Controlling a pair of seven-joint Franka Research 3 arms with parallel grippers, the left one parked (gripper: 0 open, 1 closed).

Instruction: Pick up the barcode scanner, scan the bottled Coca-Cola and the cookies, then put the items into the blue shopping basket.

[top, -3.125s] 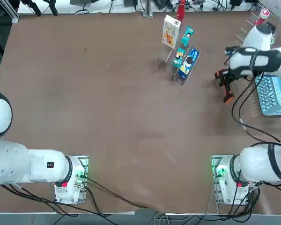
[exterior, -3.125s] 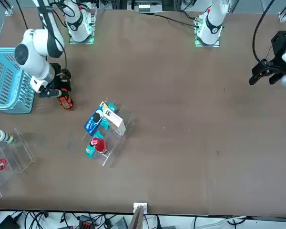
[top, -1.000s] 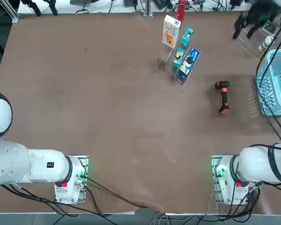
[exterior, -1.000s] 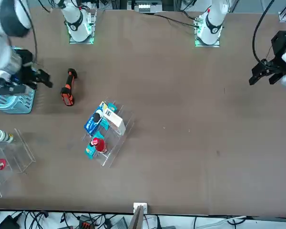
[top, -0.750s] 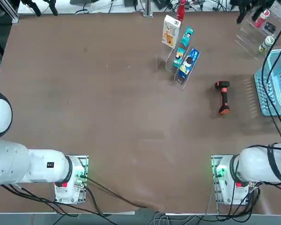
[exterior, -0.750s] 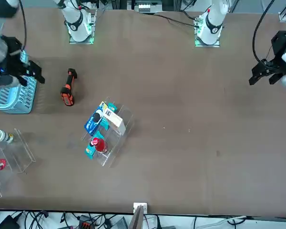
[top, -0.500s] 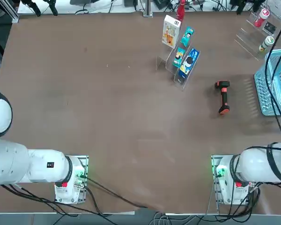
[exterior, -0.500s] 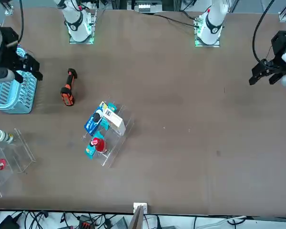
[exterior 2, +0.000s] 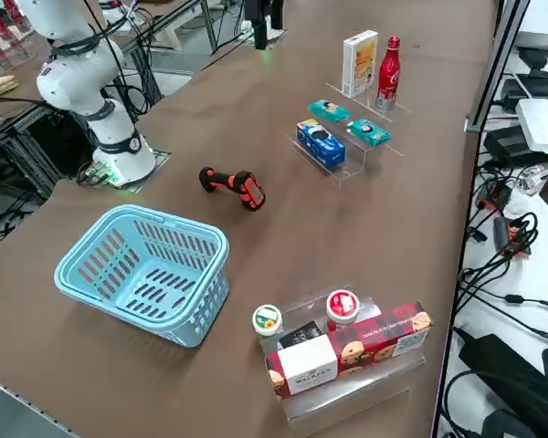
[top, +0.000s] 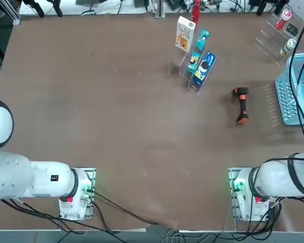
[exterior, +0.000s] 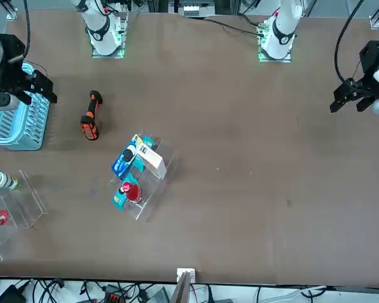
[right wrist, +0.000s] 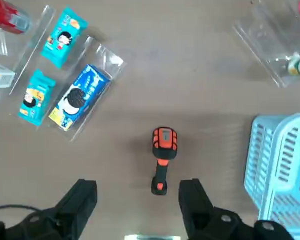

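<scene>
The barcode scanner [top: 241, 105] [exterior: 89, 117] [exterior 2: 233, 185] lies flat on the brown table, black with orange trim, between the goods rack and the blue shopping basket [top: 299, 91] [exterior: 12, 120] [exterior 2: 146, 269]. The cookies [top: 185, 33] [exterior 2: 359, 62] stand upright as a white box on the clear rack, with the bottled Coca-Cola [top: 195, 10] [exterior 2: 386, 73] beside them. My right gripper [right wrist: 137, 200] [exterior: 35, 85] hangs high above the basket's edge, open and holding nothing. In the right wrist view the scanner [right wrist: 162, 157] shows far below, between the fingers [right wrist: 82, 200].
The clear rack also holds a blue packet [right wrist: 80, 97] and two teal packets [right wrist: 65, 36]. A second clear stand [exterior 2: 347, 351] beyond the basket carries a red cookie box and two small capped containers. Cables trail at the table's far edge.
Three seconds ago the gripper was down at the scanner. It has since risen away over the basket, out of the top view. The scanner has lain still for the last second.
</scene>
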